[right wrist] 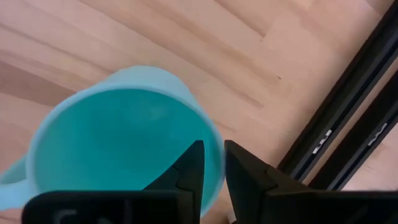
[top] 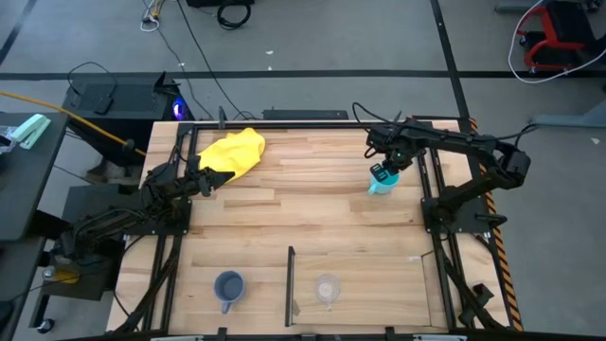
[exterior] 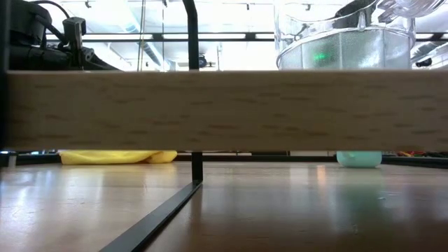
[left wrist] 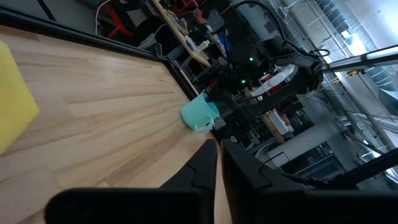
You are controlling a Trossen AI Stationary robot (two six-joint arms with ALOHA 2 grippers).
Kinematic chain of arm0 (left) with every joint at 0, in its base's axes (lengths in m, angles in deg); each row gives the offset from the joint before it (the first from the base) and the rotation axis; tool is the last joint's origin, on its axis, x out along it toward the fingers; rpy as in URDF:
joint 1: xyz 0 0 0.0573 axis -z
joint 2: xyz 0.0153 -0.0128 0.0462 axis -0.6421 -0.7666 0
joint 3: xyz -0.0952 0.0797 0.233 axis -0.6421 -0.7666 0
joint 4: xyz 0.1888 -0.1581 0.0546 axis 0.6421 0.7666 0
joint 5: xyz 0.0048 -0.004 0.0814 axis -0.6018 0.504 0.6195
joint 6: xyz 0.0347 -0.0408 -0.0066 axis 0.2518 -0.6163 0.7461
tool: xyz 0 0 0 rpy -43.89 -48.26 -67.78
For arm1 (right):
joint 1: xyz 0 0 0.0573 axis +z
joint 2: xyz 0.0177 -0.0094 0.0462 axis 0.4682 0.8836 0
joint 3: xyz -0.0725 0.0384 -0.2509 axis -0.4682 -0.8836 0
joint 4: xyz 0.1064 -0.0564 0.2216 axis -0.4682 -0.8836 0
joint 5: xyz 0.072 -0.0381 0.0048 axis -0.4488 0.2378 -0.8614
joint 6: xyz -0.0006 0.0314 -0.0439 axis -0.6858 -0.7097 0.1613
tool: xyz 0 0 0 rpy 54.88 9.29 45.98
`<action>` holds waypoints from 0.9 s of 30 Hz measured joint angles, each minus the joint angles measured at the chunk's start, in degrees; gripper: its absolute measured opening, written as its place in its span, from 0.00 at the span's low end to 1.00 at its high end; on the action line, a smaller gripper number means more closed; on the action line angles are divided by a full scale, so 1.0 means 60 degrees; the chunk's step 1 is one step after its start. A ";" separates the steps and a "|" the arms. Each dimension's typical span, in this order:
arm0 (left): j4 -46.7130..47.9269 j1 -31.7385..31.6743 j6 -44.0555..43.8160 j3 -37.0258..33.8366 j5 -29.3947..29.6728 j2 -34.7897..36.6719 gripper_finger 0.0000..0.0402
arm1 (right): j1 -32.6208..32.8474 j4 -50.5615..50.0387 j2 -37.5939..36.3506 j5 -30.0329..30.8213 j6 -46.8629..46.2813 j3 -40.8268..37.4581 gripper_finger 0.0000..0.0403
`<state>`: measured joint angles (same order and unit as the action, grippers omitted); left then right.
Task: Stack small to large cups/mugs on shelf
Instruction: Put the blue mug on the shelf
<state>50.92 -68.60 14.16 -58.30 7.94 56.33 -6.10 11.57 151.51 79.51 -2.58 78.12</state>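
The bright cyan mug point(top: 382, 183) stands upright at the table's far right, and its open top fills the right wrist view point(right wrist: 118, 143). My right gripper point(right wrist: 213, 171) is above it, part open at its rim. The grey-blue mug point(top: 228, 287) stands on the table and the clear plastic cup point(top: 328, 289) on the near shelf plank, one on each side of the thin dark divider point(top: 290, 284). My left gripper point(top: 210, 180) is shut and empty at the far left, beside the yellow cloth point(top: 234, 151). My right gripper straddles the cyan mug's rim point(right wrist: 211, 146), one finger inside the mug point(right wrist: 191, 167) and one outside point(right wrist: 245, 174). The fingers come from above, pointing down. The mug is upright, and in the low view its base point(exterior: 359, 159) appears to be on the table.
Black frame rails point(top: 431, 189) run close along the right of the cyan mug. The yellow cloth lies at the far left. A wooden beam point(exterior: 224, 108) crosses the low view. Bare wood lies between the mug and the near shelf.
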 joint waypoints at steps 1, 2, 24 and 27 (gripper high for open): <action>0.0000 0.0000 0.0000 0.0000 0.0000 0.0000 0.07 | 0.0000 0.0027 0.0000 0.0004 0.0000 0.0000 0.17; 0.0000 -0.0001 0.0001 0.0000 0.0000 -0.0003 0.07 | 0.0000 0.0039 0.0000 0.0004 0.0000 0.0000 0.17; 0.0047 -0.0002 0.0155 0.0000 0.0004 -0.0003 0.04 | 0.0636 -0.1481 -0.0402 0.0007 0.0446 0.1473 0.01; 0.0044 0.0000 0.0159 0.0000 0.0004 0.0000 0.05 | 0.1241 -0.2802 -0.0500 -0.0022 0.0678 0.2631 0.01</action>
<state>51.18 -68.60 15.12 -58.30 7.96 56.33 1.34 -5.25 148.51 79.38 1.49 93.91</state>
